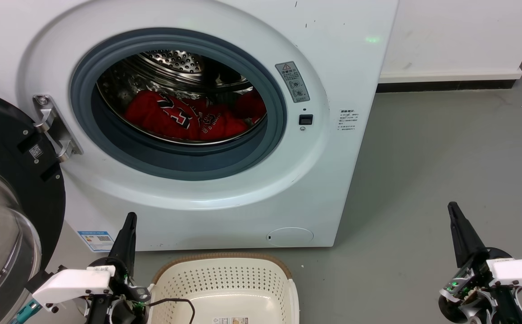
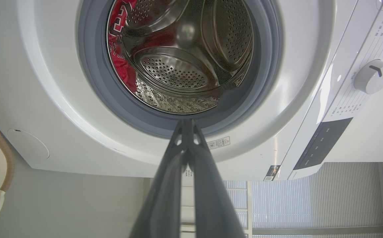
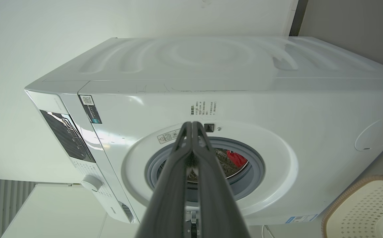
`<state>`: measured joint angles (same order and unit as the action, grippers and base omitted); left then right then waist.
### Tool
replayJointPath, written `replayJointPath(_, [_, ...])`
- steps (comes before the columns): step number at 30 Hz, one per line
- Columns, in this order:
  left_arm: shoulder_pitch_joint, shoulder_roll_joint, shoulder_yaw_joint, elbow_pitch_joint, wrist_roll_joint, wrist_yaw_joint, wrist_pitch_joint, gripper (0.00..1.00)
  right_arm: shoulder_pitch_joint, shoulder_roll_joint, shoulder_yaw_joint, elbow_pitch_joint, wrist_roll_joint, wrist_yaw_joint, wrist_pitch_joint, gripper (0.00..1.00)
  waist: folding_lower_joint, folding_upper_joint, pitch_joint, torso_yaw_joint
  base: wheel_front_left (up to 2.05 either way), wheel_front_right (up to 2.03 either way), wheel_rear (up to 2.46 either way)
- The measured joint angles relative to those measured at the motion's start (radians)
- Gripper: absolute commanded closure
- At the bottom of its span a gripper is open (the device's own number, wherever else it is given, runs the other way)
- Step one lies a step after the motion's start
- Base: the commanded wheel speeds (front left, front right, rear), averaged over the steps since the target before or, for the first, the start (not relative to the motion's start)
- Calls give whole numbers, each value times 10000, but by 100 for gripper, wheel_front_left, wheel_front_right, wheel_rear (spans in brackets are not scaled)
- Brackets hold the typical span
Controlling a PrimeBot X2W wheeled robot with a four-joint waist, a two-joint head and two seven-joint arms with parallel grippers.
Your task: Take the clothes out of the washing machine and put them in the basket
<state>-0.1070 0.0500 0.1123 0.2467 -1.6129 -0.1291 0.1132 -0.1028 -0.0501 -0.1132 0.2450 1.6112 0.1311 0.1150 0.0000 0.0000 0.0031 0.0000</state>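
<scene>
Door (image 1: 13, 135): at your 9 o'clock in the head view, the black-framed glass door hangs swung wide open on its hinge.
Left gripper (image 1: 130, 217): at 7 o'clock, just left of the basket. Its two dark fingers are pressed together with nothing between them, tips up toward the washer's front.
Washing machine (image 1: 333, 90): spans 10 to 1 o'clock, with the grey-rimmed porthole open to you.
Clothes (image 1: 175, 119): at 11 o'clock you see red jerseys bunched on the bottom of the steel drum (image 1: 175, 60), a black-and-white number facing out.
Basket (image 1: 220, 257): at 6 o'clock, on the grey floor (image 1: 445, 157) just in front of the washer.
Right gripper (image 1: 453, 207): at 4 o'clock, fingers closed tip to tip and holding nothing, over the floor and well apart from the washer.
</scene>
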Motion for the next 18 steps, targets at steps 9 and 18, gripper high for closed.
replayJointPath(9, [0, 0, 0, 0, 0, 0, 0, 100, 0, 0, 0, 0, 0, -2, 0, 100, 0, 0, 0, 0, 0, 0, 0])
replayJointPath(18, [0, 0, 0, 0, -2, 0, 0, 100, 0, 0, 0, 0, 0, -2, 0, 100, 0, 0, 0, 0, 0, 0, 0])
